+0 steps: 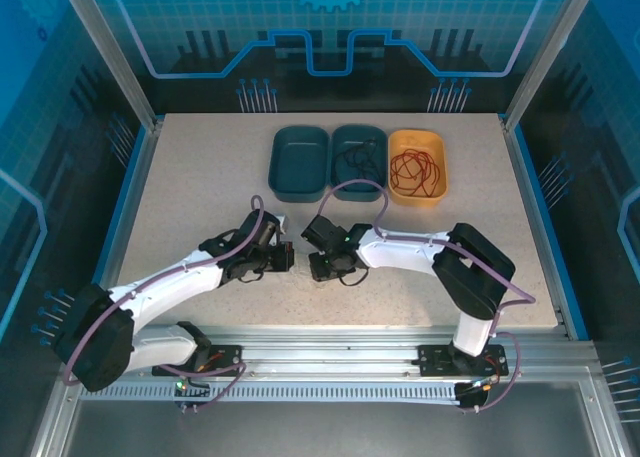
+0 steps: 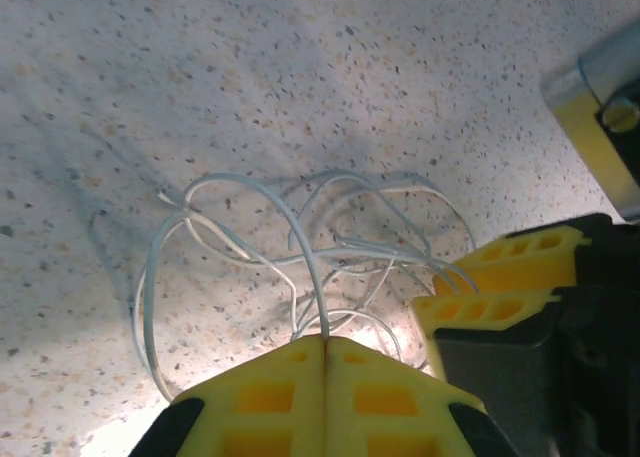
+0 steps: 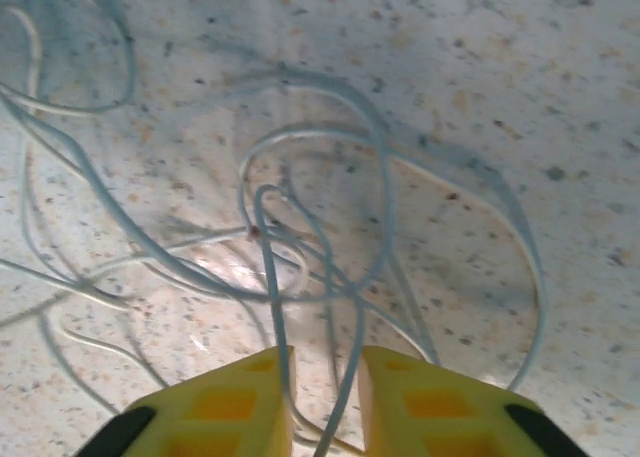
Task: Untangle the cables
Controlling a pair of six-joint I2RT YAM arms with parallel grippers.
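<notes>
Clearly the white cable lies only partly loose on the table. Left gripper pinches one strand; right gripper stands narrowly apart around others. It seems light, soft, springy: take single strands.

The pale speckled stone-look desk has a matt, finely grained face. At centre frame, the thin white cable wears a smooth, faintly glossy sheath. Bottom centre, the left tool is matt yellow moulded plastic (square recesses cast in).
</notes>
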